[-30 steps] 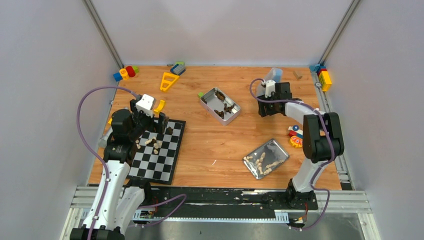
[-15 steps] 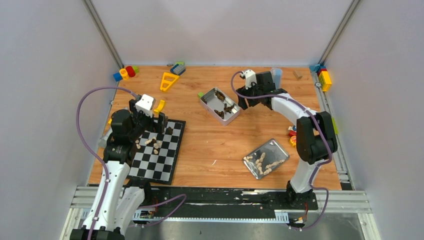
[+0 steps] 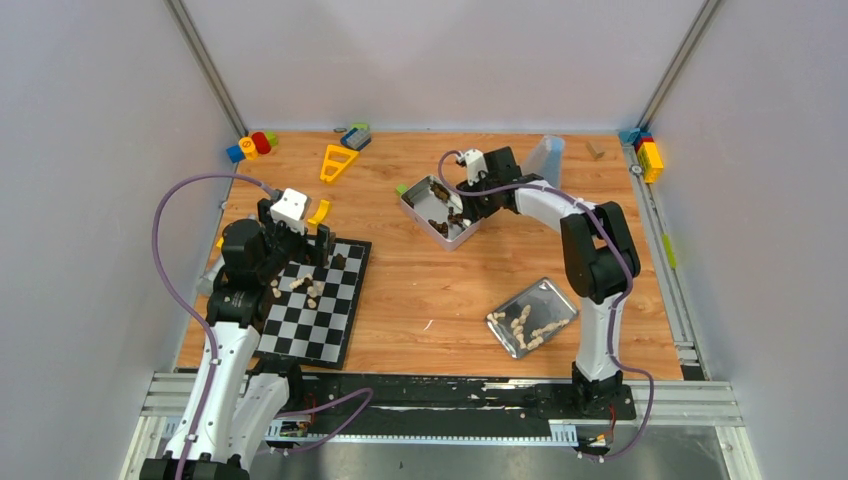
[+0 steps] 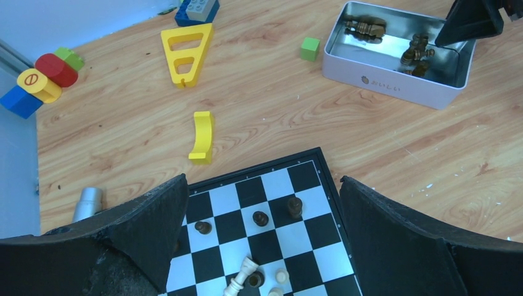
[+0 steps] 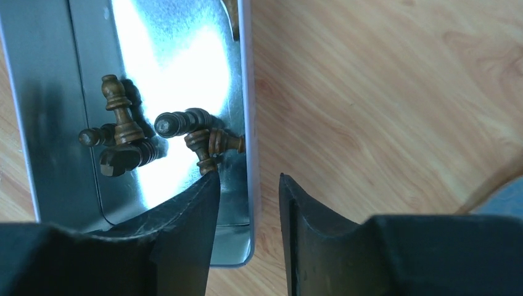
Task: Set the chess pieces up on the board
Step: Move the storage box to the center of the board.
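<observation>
The board (image 3: 318,335) lies at the front left. Several cream chess pieces (image 3: 308,288) sit jumbled on it and a few dark ones (image 4: 293,206) stand near its far edge; one cream piece (image 4: 242,277) lies on its side. My left gripper (image 3: 300,245) hovers over the board's far part, open wide (image 4: 262,180), holding nothing. My right gripper (image 3: 468,205) is at a metal tin (image 3: 405,198) of dark pieces (image 5: 123,132). It is open (image 5: 249,177): its jaws straddle the tin's wall (image 5: 247,92), one inside, one outside, with gaps on both sides.
A shiny tray (image 3: 555,295) holding cream pieces (image 3: 525,325) lies at the front right. Near the board are a yellow arc block (image 4: 202,137), a yellow triangle (image 3: 337,162) and a green cube (image 4: 310,48). Toy blocks sit in both back corners (image 3: 252,145) (image 3: 648,155).
My right arm has swung left from the back right to the tin of dark pieces, and its jaws have narrowed. The left arm has not moved.
</observation>
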Motion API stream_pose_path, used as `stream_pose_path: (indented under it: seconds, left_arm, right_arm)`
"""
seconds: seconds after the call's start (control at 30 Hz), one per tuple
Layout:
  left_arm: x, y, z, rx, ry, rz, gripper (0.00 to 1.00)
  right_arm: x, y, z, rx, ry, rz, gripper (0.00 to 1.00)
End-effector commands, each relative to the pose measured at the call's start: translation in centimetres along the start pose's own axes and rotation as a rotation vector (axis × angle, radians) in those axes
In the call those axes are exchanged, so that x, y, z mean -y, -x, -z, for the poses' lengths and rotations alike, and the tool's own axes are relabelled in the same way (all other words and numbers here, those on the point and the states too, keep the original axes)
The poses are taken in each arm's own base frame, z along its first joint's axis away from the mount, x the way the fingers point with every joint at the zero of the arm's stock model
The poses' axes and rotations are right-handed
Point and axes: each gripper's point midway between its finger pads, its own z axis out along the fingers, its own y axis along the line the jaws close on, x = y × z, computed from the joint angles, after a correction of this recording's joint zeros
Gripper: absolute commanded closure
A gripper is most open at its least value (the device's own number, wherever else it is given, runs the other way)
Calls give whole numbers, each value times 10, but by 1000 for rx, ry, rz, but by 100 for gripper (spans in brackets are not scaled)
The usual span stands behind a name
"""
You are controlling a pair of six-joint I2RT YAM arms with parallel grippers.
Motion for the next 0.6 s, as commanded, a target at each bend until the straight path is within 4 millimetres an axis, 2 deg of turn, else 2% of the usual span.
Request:
stream_pose_path:
  seconds: [0.0,0.23,0.43,0.57]
  left_arm:
    - [-4,15,2,48,17,-37,0]
    - [-3,16,3,54,14,-38,0]
    - [-2,16,4,56,7,-37,0]
    - [-1,16,4,56,6,-38,0]
  right_arm:
    - [2,9,2,11,-20,-5,63]
    - [8,-16,15,-34,-79,-2,82]
    - [19,-31,43,-41,-135,-20,92]
    - [31,-53,64,-59,-184,-55,94]
